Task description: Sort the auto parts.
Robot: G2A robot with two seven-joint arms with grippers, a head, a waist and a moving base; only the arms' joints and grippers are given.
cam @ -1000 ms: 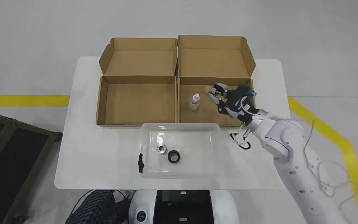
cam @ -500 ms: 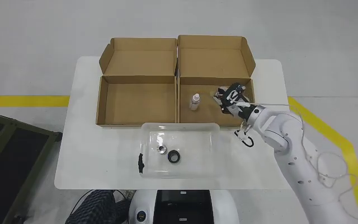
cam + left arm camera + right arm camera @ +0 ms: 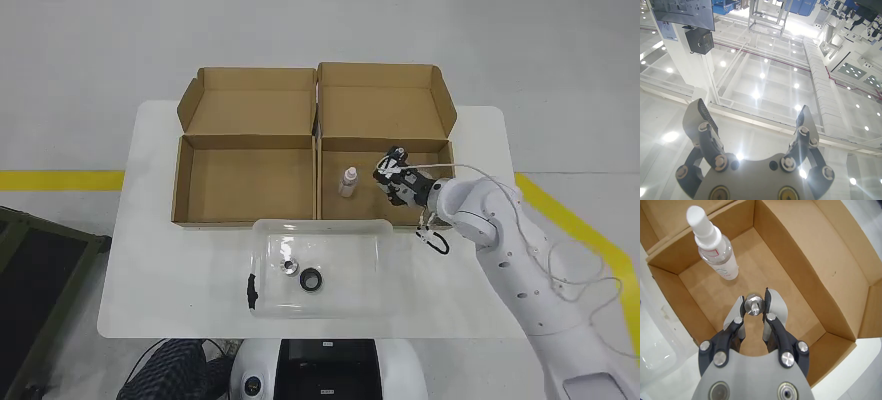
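My right gripper hangs above the right cardboard box, shut on a small silver bolt with a nut. A clear spray bottle with a white cap stands upright in the same box, toward its inner side. In the clear plastic tray at the table's front lie a silver round part, a black ring and a black strip. My left gripper is open, pointing up at a ceiling, with nothing between its fingers.
The left cardboard box stands open beside the right one, with bare floor inside. Both boxes have their lids folded back. The white table has free room at its left and right sides.
My right gripper has moved left and down toward the right box, keeping the bolt in its grip. The bottle and the tray parts stay where they were.
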